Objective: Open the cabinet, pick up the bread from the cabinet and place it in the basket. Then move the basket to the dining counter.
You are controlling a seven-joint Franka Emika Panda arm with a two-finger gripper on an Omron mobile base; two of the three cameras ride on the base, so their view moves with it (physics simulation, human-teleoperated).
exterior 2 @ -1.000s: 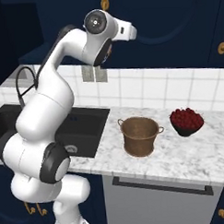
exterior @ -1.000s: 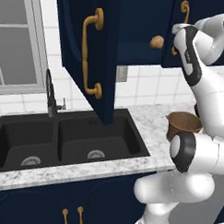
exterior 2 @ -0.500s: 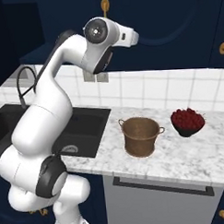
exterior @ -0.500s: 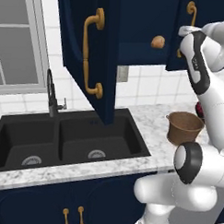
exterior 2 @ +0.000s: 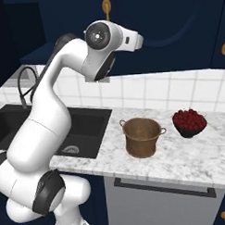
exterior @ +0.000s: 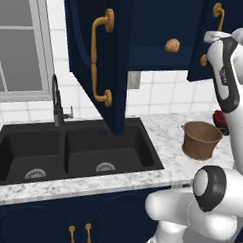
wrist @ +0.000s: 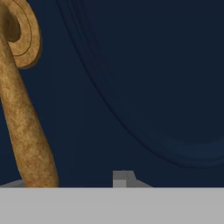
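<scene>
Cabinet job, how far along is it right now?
Done: the cabinet's left door is swung open, and the bread shows on the shelf. In hand: the gripper is right at the right door's brass handle. Left: bread into the basket, then move the basket.

- Rendered home kitchen.
- Black double sink (exterior: 74,154) set into a marbled tabletop (exterior 2: 181,160), dark gooseneck faucet (exterior: 57,101) at its back edge.
- Navy wall cabinet (exterior: 147,29) above, arched doors, long curved brass handles (exterior: 100,57); left door swung open.
- Low navy cabinets (exterior: 64,223) under the tabletop, small brass handles.
- White tiled wall (exterior 2: 178,90), window (exterior: 17,44) left of the sink.
- Food items: bread (exterior: 172,45) on the cabinet shelf, brown basket (exterior 2: 142,137) and dark bowl of red fruit (exterior 2: 190,122) towards the tabletop's right end.
</scene>
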